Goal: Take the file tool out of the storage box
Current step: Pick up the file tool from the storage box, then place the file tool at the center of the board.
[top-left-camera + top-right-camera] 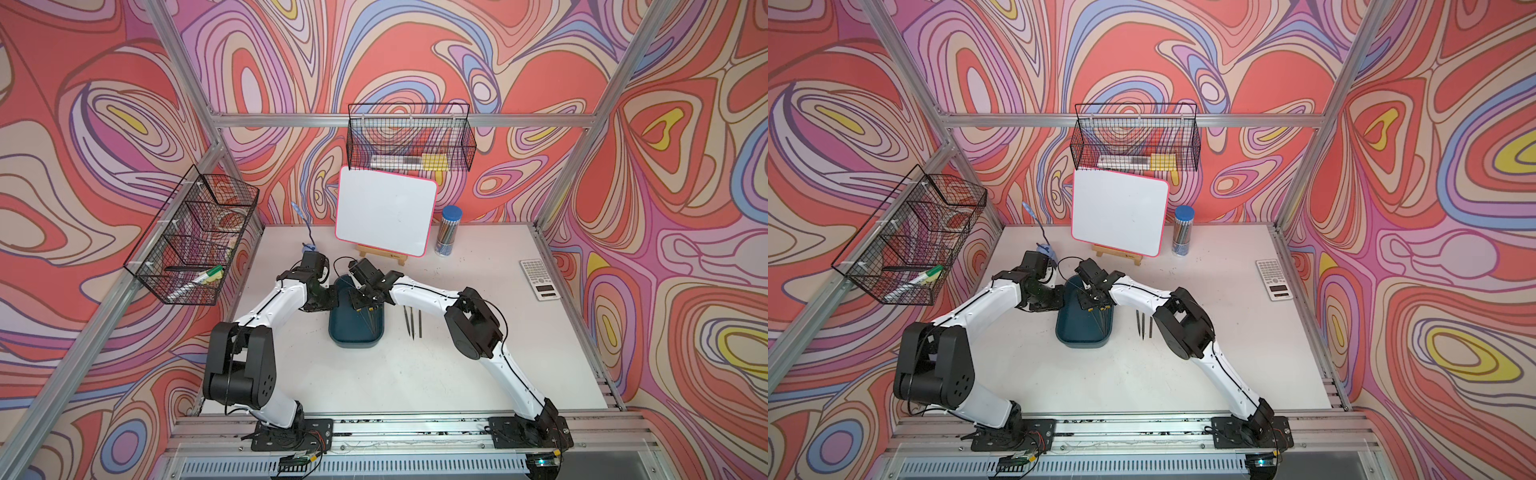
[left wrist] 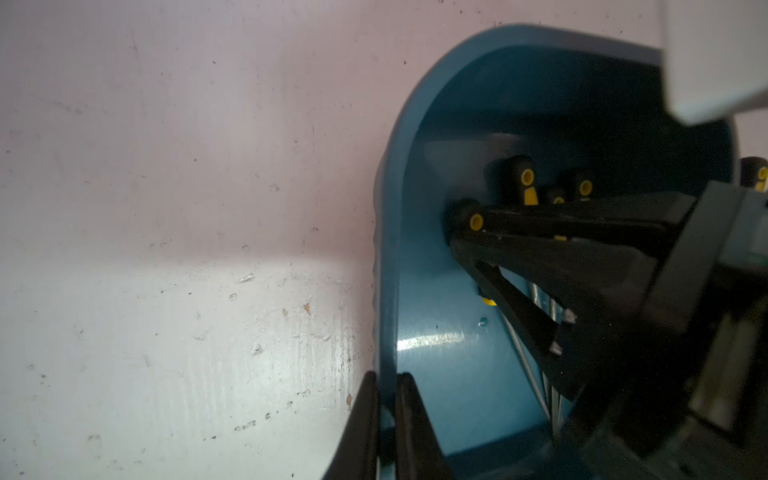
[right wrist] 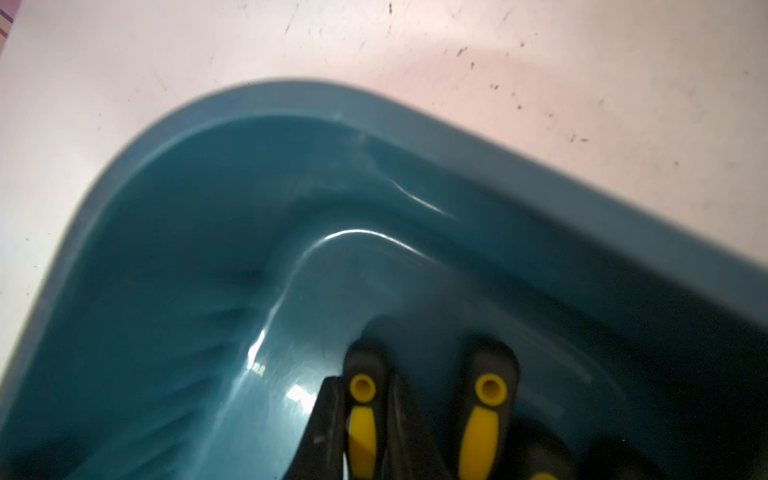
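The storage box (image 1: 353,334) (image 1: 1077,334) is a dark teal tub at mid-table, between my two arms. My left gripper (image 2: 386,378) is shut on the box's left wall (image 2: 390,232), one finger outside and one inside. My right gripper (image 3: 363,386) reaches down into the box's far end (image 3: 208,249). Its jaws are closed on the black-and-yellow handle of a file tool (image 3: 362,432). A second file handle (image 3: 484,415) lies just beside it, with more behind. Thin metal shafts (image 2: 548,316) run along the box floor. In both top views the grippers are mostly hidden by the wrists.
Three dark files (image 1: 413,322) lie on the table right of the box. A whiteboard on an easel (image 1: 384,212), a pencil canister (image 1: 449,232) and a small blue lamp (image 1: 308,247) stand behind. A calculator (image 1: 538,278) lies far right. Wire baskets (image 1: 195,241) (image 1: 409,141) hang on the frame.
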Action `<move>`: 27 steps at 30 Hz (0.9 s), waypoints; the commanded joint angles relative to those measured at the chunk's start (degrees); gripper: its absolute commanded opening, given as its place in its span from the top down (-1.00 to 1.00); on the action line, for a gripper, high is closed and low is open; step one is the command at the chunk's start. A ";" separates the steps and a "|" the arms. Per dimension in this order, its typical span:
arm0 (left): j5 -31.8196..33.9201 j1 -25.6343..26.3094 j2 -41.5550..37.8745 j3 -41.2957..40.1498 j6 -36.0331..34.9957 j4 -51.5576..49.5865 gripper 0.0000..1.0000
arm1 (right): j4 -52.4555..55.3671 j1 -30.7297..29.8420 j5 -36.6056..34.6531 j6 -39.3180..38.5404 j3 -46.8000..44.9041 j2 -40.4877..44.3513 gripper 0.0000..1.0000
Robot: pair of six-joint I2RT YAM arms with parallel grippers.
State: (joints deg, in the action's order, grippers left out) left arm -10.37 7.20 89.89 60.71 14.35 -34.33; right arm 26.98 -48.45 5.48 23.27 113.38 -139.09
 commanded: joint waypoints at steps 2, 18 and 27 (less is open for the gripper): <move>0.07 0.18 -0.45 -0.33 -0.99 0.84 1.00 | -11.97 0.58 2.31 3.58 -7.37 8.90 0.89; -0.41 0.18 3.17 -0.10 0.06 1.74 1.00 | -17.81 12.47 -6.19 9.95 -34.19 32.31 0.90; -1.08 0.18 2.75 -0.72 0.91 2.30 1.00 | -11.77 18.86 -13.16 8.84 -47.01 37.07 0.90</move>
State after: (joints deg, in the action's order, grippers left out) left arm -10.83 7.20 92.05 60.58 15.00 -32.71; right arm 13.52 -30.00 -4.14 33.12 67.75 -104.60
